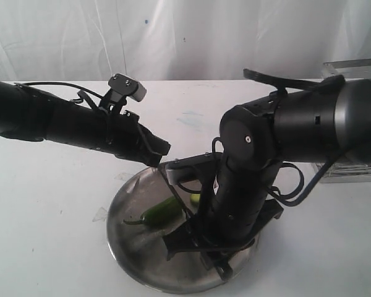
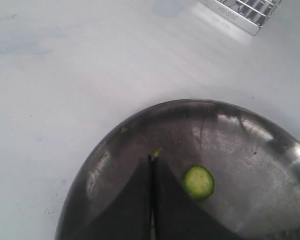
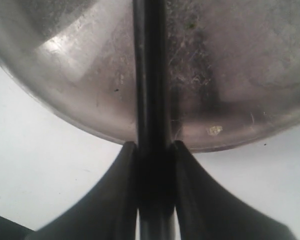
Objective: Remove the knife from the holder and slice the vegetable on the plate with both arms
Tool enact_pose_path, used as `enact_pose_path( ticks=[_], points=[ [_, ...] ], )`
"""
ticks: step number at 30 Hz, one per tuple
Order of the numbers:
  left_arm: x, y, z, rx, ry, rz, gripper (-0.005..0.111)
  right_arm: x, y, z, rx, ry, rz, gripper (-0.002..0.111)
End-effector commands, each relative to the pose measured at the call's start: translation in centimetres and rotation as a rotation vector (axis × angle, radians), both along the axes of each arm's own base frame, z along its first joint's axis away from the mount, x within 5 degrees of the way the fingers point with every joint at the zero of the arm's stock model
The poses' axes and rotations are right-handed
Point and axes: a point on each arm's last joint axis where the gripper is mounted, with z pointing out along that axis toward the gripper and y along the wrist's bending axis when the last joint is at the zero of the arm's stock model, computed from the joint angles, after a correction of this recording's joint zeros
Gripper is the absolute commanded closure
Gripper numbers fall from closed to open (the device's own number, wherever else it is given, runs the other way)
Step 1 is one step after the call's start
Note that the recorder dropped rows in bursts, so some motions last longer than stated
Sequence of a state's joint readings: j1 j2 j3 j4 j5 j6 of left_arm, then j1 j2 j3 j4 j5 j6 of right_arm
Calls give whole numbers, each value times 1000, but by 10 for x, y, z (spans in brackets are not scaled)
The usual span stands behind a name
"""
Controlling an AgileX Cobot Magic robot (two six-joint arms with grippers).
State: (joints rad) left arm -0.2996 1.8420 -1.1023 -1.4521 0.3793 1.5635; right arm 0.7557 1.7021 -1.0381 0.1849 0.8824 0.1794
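The dark green vegetable (image 1: 162, 210) lies on the shiny round plate (image 1: 130, 247), with a cut green slice (image 1: 195, 199) beside it. My right gripper (image 3: 151, 147) is shut on the black knife (image 3: 149, 75), which reaches from the plate's rim (image 3: 65, 107) out over the steel. In the exterior view the right gripper (image 1: 219, 265) hangs low over the plate's near side, and the arm hides most of the knife. My left gripper (image 2: 151, 161) is shut on nothing and hovers over the plate (image 2: 250, 125), next to the slice (image 2: 198, 181). From outside, the left gripper (image 1: 162, 150) sits above the plate's far rim.
The wire holder (image 1: 355, 168) stands at the right behind the right arm, and a corner of the holder (image 2: 245, 11) shows in the left wrist view. A white tabletop (image 1: 49, 204) surrounds the plate, and a white curtain hangs behind.
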Motion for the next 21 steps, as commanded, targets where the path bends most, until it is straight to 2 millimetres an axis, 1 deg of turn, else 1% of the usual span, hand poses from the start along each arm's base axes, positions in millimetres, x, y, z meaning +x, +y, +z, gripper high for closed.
enact_pose_path(
  ticks=[1,4,8,16,18,21],
  points=[
    [-1,-3,3,-26,-6,-10,107,0,2,-3,7,2,-4,108],
    [-2,-4,4,-36,-7,-33,107,-1,1,-6,-10,20,15,108],
    [-5,-6,5,-17,-55,-113,107,-1,1,-12,-29,42,17,108],
    [-5,-7,3,-19,-50,-115,107,0,2,-13,-26,40,14,108],
    [-4,-7,-1,-16,-39,-112,107,0,2,-13,-26,40,14,108],
    [-2,-8,-15,-12,6,-111,107,0,2,-13,-26,40,14,108]
  ],
)
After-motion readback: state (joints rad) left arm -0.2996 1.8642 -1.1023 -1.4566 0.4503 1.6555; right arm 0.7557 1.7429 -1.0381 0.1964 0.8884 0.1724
